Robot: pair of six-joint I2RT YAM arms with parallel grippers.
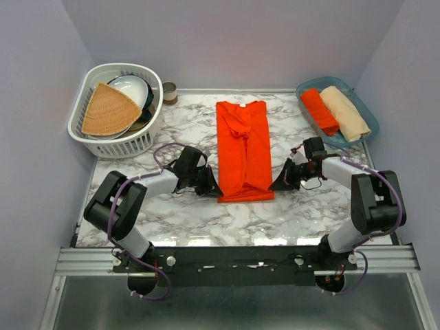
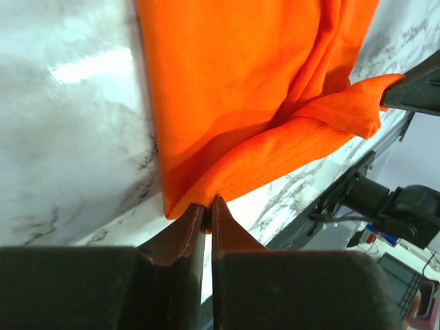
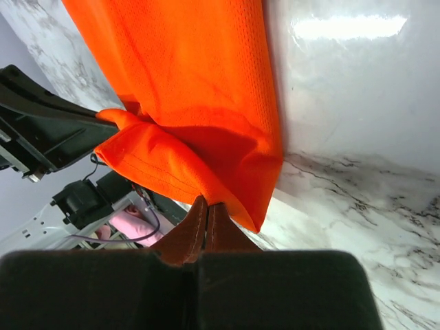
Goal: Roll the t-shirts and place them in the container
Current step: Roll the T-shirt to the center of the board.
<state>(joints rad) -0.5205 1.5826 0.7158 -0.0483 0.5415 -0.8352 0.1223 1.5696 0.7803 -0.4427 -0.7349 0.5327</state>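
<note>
Looking down from the top cam first: the shirt (image 1: pixel 244 148) lies mid-table (image 1: pixel 179 216), folded lengthwise into a long orange strip, with the collar at the far end and the hem toward the arms. The left gripper (image 1: pixel 213 187) is on the near-left hem corner and the right gripper (image 1: pixel 277 183) is on the near-right one. Far right, a blue tray (image 1: pixel 369 118) holds an orange roll (image 1: pixel 320 111) and a beige roll (image 1: pixel 345 113). Far left, a white basket (image 1: pixel 130 146) has a woven fan (image 1: pixel 108 110) and some bowls (image 1: pixel 134 89) in it.

On the left wrist cam, the claw is pinched tight on the hem corner, with only a sliver of cloth between the fingers. The hem edge is lifted off the marble and curling over. The fabric is a fine mesh knit with a stitched hem.

The right wrist cam shows the same deal mirrored: fingers clamped on the other corner, and the hem flopped into a small fold running toward the opposite claw.

My take is that this thing is light, thin and totally floppy, stacked a few layers deep, and probably a bit slidey on that glossy marble. It'll sag between the two pinch points. The hem corners look like the right place to hold it, as long as both sides catch every layer, otherwise the roll starts crooked.
</note>
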